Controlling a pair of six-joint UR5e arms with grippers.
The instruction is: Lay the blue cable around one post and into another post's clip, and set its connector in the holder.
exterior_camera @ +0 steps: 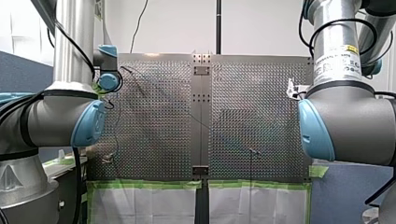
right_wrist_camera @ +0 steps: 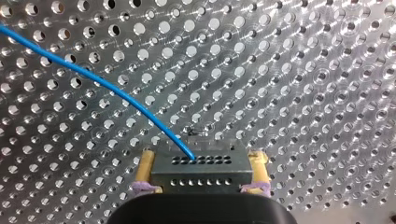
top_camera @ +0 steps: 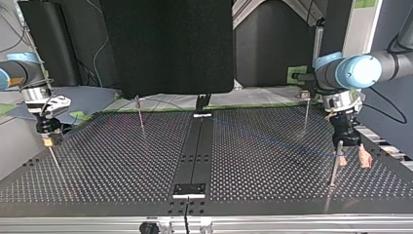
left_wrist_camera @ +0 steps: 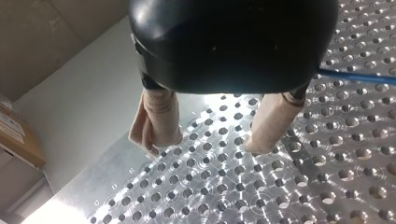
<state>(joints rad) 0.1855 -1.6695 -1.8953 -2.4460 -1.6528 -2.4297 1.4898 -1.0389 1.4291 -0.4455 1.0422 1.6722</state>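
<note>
My right end effector [right_wrist_camera: 203, 161] is closed on the connector [right_wrist_camera: 198, 173], gripping the grey block squarely by its two sides. The cable [right_wrist_camera: 93, 77] leaves the block's front face and curves away over the bench [right_wrist_camera: 327, 70]. My left end effector [left_wrist_camera: 209, 142] is wide open with nothing between its beige pads [left_wrist_camera: 161, 116]. It hangs just above the perforated plate, and the cable passes just beside it, outside the fingers. In the top view it hangs close by a thin post [top_camera: 334, 168] at the right, and a faint blue line seems to run across the plate to that post (it is too thin there to say whether it touches). I judge the routing only begun, with the connector not yet in the holder, which I cannot pick out in any view. To do this step well, the right arm should keep the block level and hold light, steady tension. It should travel low, so the cable meets the post on its shaft and does not ride over the top. The left fingers should close on the cable near the post and guide it, not drag it, so it does not kink sharply where it leaves the connector.
</note>
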